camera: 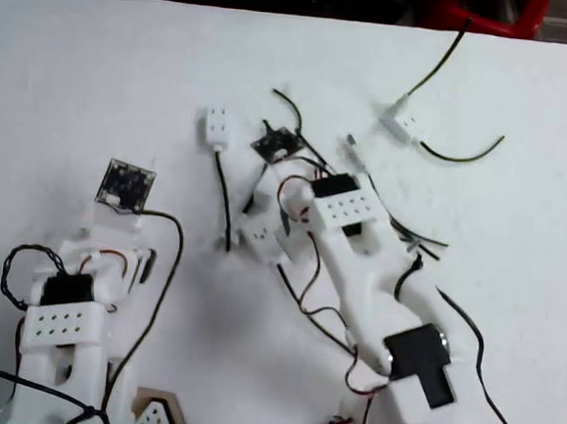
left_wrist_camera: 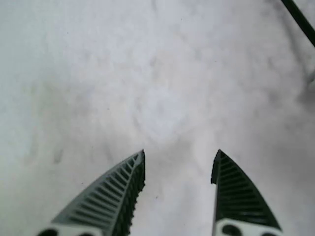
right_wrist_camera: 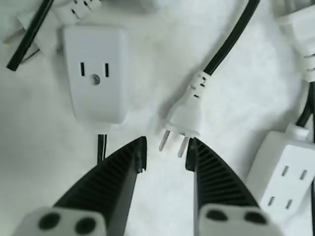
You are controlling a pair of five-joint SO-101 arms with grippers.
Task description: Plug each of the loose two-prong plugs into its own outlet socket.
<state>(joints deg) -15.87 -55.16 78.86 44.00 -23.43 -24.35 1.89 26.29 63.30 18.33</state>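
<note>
White table [camera: 78,78], two robot arms, a tangle of black cables [camera: 224,193]. The step in hand, as I judge it, is picking up a further plug; one already looks plugged in.

The right gripper [right_wrist_camera: 166,147] is open narrowly, with one jaw on either side of the bare prongs of a white plug [right_wrist_camera: 186,114]. The jaws are close to the prongs but not gripping them. The plug lies flat, prongs toward the gripper, its cable running away. The left gripper [left_wrist_camera: 179,157] is open wider above bare table and holds nothing.

The next move likely calls for going further in, so the jaws close on the plug's body rather than its prongs. The prongs must then line up with a socket's slots.

Count in the right wrist view:
- One whole plug.
- Two sockets with faces showing: a socket [right_wrist_camera: 96,73] near the plug and a second socket [right_wrist_camera: 281,172] just beside the gripper.
- Two further white pieces at the edges, cut off, kind unclear.
</note>
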